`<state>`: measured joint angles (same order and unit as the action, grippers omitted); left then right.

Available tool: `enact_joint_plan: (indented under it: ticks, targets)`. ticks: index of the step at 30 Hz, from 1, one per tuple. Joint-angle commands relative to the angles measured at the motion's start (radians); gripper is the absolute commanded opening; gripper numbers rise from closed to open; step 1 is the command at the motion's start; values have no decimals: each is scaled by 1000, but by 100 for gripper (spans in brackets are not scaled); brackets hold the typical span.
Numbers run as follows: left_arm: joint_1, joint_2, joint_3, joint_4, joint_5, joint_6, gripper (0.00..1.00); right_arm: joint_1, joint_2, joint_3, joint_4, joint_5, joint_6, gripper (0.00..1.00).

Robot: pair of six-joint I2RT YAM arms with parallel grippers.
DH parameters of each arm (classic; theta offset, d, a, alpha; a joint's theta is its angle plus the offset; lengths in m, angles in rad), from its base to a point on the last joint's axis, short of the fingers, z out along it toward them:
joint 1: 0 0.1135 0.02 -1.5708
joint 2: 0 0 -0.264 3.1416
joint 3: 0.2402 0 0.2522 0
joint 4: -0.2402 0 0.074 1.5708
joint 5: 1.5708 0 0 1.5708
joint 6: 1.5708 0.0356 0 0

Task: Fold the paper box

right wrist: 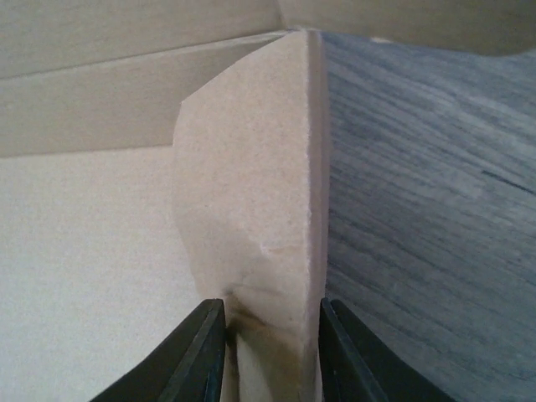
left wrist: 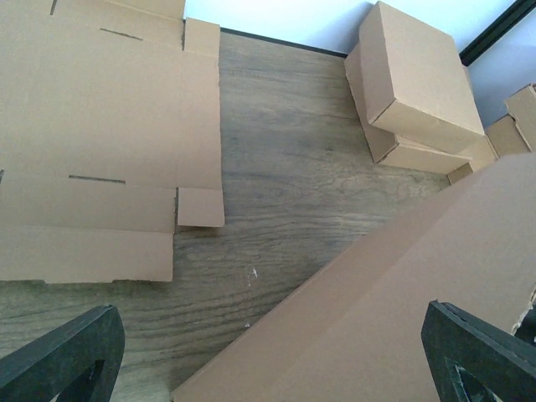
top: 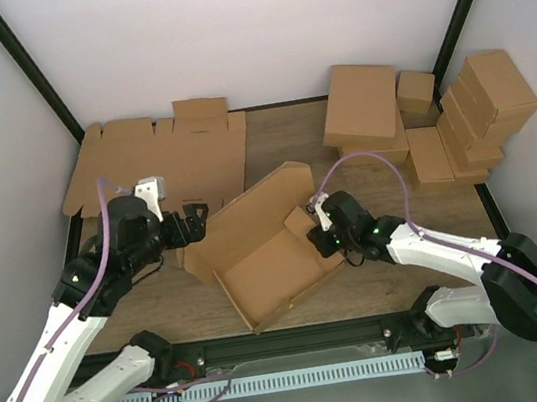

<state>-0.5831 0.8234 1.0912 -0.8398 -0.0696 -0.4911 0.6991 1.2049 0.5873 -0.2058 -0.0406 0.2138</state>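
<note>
Right tool (top: 319, 238) reaches into the right end of the plain brown cardboard box (top: 256, 253). Its black fingers (right wrist: 201, 356) stand on either side of an upright, round-cornered end flap (right wrist: 260, 209), close against it. Whether they pinch the flap or only flank it, I cannot tell. The left tool (top: 197, 222) hangs just outside the box's left corner with its jaws spread wide and nothing between them.

The box is half formed and sits slanted in the middle of the wood-grain tabletop (top: 162, 303), between the two arms. Its floor lies flat, and its long back wall (left wrist: 402, 293) rises as a sloping panel that stands between the left tool and the box's inside.

Behind the left arm, a spread of flat brown cardboard blanks (top: 162, 161) with slits and tabs lies against the back wall. At the back right, closed brown cardboard boxes (top: 366, 106) are piled up, with smaller ones (top: 481, 103) leaning beside them, well apart from the work.
</note>
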Motion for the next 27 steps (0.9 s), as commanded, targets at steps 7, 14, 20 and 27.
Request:
enact_joint_plan:
  ticks: [7,14,20,27]
  targets:
    - [4,-13,-17,36,7,24,100,112,112,80,-91,206,85,11]
    - [3,-25,-41,37,8,16,100,161,167,123,-160,347,154,23]
    - [4,-31,-75,60,35,5,100,170,189,135,-123,324,166,36]
    - [4,-35,-84,61,45,2,100,170,242,167,-39,302,167,41]
